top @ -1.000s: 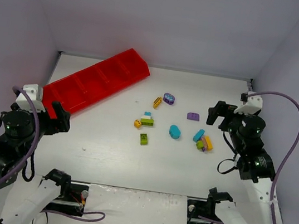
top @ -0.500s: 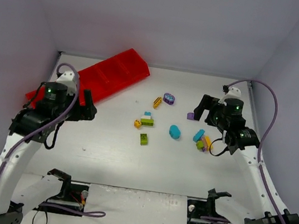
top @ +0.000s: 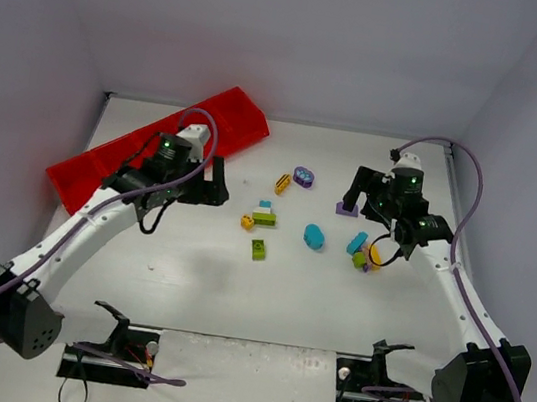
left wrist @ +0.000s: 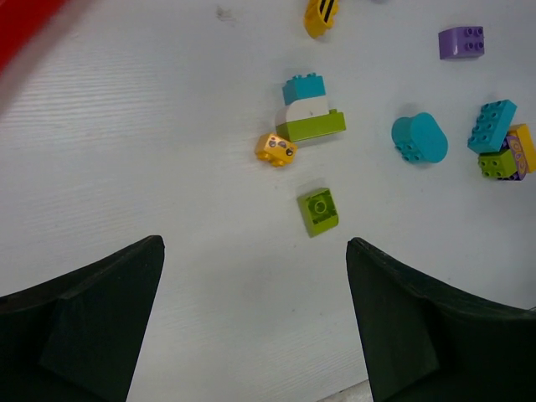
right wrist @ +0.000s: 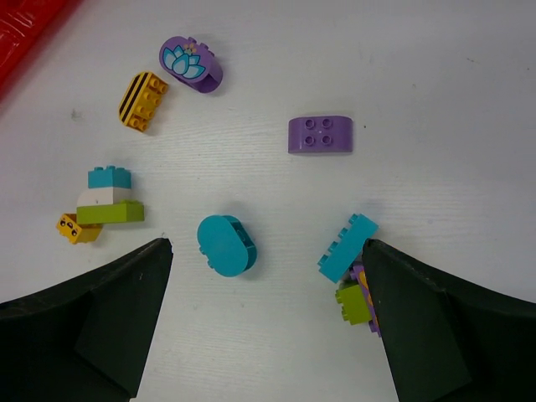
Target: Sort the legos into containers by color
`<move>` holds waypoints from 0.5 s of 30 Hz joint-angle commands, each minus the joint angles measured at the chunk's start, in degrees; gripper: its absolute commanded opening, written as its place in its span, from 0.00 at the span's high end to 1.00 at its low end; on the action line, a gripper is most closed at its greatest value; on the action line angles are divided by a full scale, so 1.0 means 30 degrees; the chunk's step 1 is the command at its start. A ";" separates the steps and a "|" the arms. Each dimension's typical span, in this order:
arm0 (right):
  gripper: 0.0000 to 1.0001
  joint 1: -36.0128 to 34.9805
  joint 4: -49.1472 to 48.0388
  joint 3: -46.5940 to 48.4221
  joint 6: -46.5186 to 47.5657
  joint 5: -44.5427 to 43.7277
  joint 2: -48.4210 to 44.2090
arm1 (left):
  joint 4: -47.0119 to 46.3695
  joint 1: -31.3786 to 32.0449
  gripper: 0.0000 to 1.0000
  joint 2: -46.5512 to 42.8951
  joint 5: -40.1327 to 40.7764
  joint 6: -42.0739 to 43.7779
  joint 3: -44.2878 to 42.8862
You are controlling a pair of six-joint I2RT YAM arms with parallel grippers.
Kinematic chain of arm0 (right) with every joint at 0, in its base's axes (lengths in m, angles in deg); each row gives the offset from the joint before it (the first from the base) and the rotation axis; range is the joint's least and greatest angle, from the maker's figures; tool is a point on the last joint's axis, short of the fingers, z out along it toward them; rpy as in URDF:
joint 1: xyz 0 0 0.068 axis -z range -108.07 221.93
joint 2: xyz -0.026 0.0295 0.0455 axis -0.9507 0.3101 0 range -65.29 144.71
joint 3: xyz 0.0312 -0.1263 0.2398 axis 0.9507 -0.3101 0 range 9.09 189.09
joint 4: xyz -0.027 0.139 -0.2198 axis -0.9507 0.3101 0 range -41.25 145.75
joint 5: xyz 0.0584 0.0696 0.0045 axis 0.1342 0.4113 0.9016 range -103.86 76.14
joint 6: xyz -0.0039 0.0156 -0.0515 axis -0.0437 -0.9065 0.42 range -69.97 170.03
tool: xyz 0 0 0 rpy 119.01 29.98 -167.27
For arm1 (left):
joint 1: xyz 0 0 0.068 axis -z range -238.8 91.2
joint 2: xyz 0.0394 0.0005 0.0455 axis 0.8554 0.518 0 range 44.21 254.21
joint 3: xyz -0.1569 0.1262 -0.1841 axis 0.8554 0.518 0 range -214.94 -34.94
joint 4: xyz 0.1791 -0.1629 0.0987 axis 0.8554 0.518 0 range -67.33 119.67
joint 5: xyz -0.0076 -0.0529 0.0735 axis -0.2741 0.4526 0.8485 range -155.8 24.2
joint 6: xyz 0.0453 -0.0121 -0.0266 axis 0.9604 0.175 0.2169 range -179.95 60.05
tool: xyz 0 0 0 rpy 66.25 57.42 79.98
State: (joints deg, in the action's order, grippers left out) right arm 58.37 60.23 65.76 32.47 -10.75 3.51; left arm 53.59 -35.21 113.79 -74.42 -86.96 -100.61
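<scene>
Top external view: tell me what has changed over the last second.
The left gripper swung from the near left corner out to beside the red tray, facing the lego bricks. The right gripper came inward from the right side to the purple brick. Both are open and empty. Bricks and tray have not moved.

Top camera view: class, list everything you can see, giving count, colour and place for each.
tray: one, red, far left, slanted
table: one, white, beneath everything
striped brick: one, yellow-black, far centre
flower brick: one, purple, beside striped brick
plain brick: one, purple, far right
brick stack: one, teal-white-green, centre
small piece: one, orange, beside stack
square brick: one, green, near side of stack
oval brick: one, teal, right of stack
brick cluster: one, teal-green-orange-purple, right
left gripper: one, black, open, near tray
right gripper: one, black, open, by plain brick
</scene>
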 commanded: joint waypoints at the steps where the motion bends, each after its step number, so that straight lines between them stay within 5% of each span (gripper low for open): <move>1: 0.07 -0.0108 -0.1017 0.1092 -0.0411 -0.0921 -0.0079 | -0.2455 0.1737 0.17 0.1407 0.1021 -0.2564 -0.0317; 6: 0.07 -0.0108 -0.1278 0.1152 -0.0825 -0.1734 -0.0285 | -0.2393 0.4405 0.17 0.3957 0.3133 -0.6636 0.0120; 15: 0.07 -0.0108 -0.1104 0.0508 -0.1880 -0.1566 -0.0723 | -0.1575 0.7897 0.18 0.9319 0.4019 -0.7492 -0.2132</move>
State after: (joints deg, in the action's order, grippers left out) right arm 58.35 59.44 66.78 28.77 -13.89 3.44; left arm 49.63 -11.73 141.03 -64.06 -106.78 -103.30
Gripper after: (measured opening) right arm 0.932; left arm 0.828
